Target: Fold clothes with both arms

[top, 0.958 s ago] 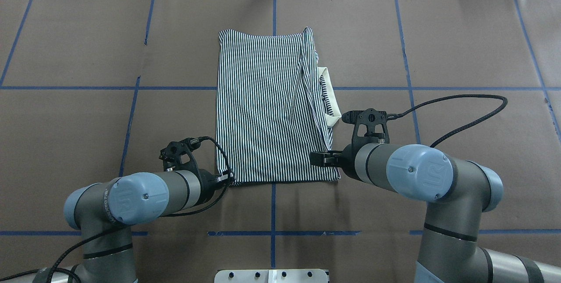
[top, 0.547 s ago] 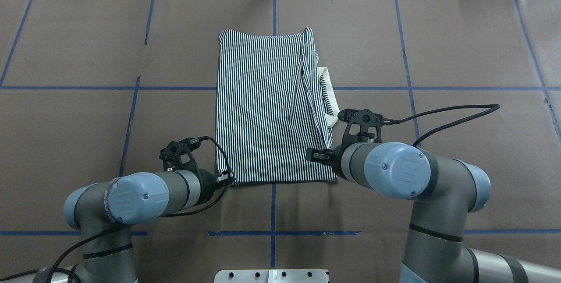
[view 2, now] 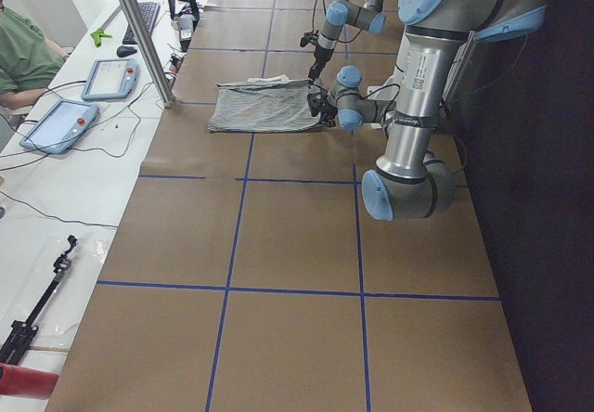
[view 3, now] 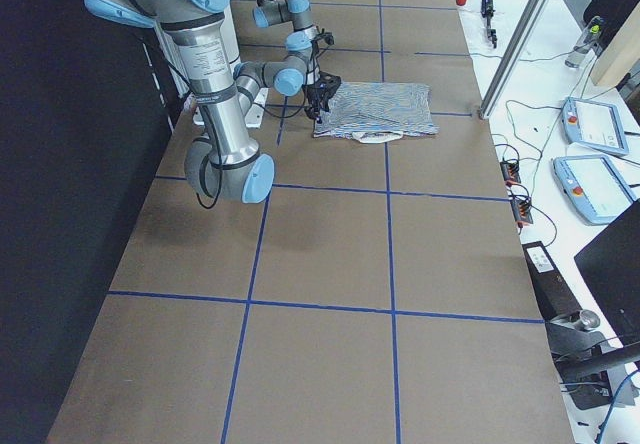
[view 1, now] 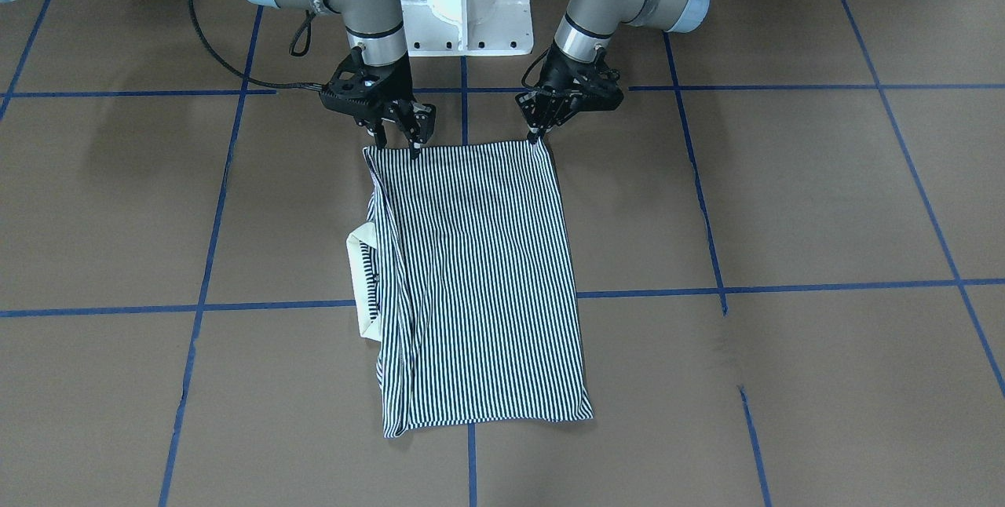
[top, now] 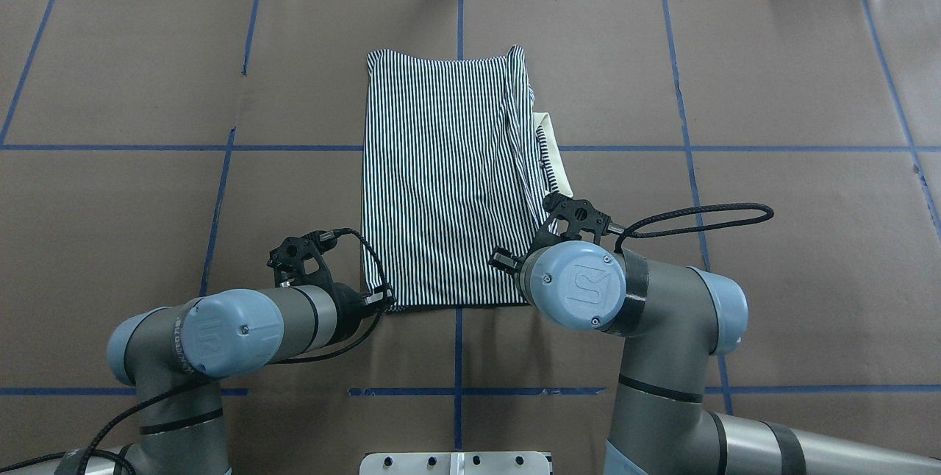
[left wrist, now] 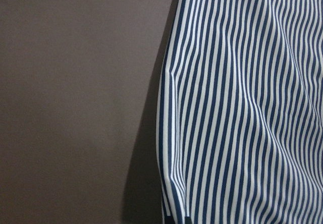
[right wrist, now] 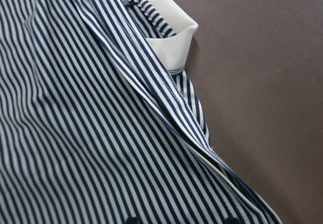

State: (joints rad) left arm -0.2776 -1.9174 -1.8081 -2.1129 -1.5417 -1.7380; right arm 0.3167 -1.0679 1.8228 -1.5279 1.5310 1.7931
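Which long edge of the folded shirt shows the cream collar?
The shirt edge nearest the right gripper; its collar pokes out there, the opposite edge shows only stripes.

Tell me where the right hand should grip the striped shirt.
Probably the robot-side right corner of the flat navy-and-white striped polo shirt, from straight above with the open right hand. Folded layers stack along that edge near the cream collar; pinch them all, mirroring the left hand at its corner.

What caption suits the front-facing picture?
Left gripper pinching the striped shirt corner, right gripper open at the same edge, cream collar showing.
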